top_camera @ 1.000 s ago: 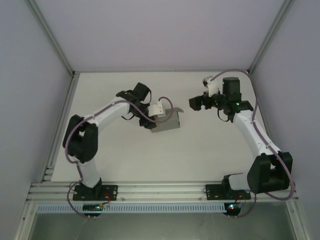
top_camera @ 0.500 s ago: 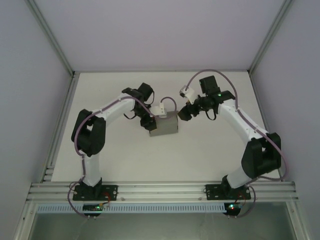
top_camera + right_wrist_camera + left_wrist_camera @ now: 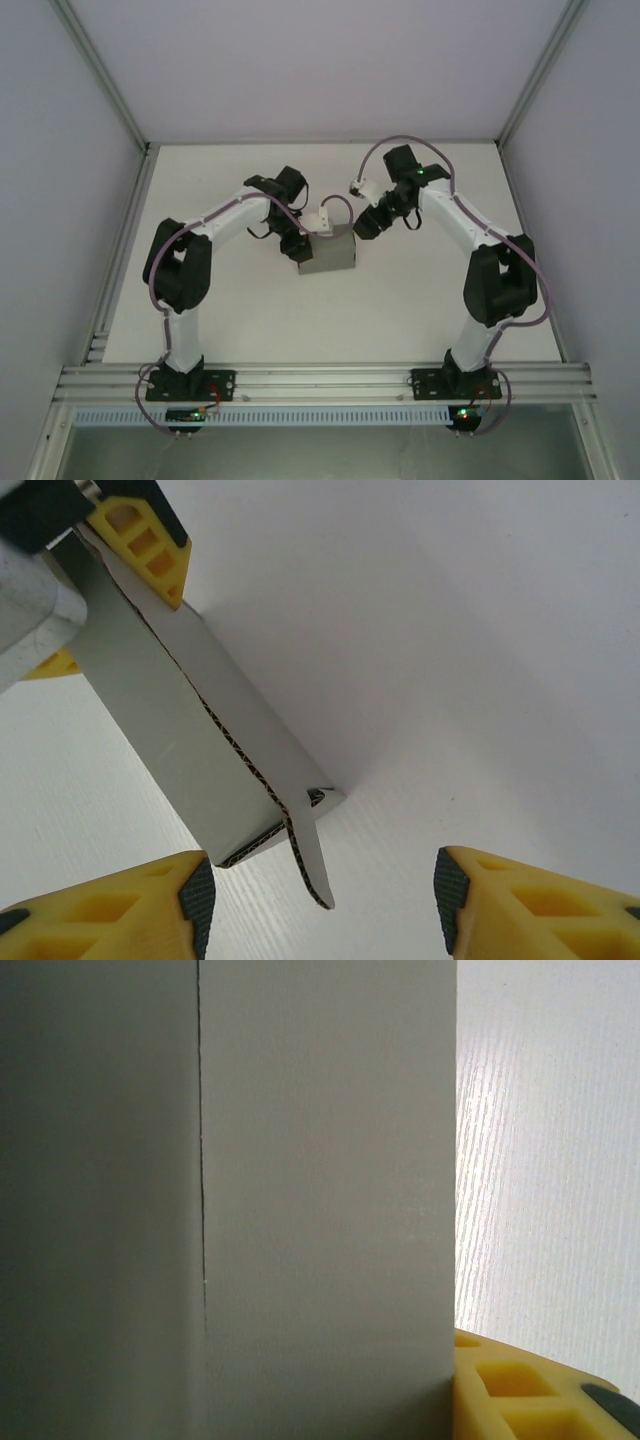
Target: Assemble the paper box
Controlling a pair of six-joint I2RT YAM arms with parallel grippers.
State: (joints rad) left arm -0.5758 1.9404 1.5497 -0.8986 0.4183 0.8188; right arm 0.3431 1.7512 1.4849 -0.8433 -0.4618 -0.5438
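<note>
While the left pincer (image 3: 303, 243) pinches the plain grey thin-cardboard paper box (image 3: 330, 257) above the middle of the white counter (image 3: 250, 320), the right pincer (image 3: 366, 228) hangs spread at its 2 o'clock end. The box's long axis runs 8 to 2 o'clock, so its loose end flap (image 3: 308, 855) lies between the right jaws. No writing is legible.
</note>
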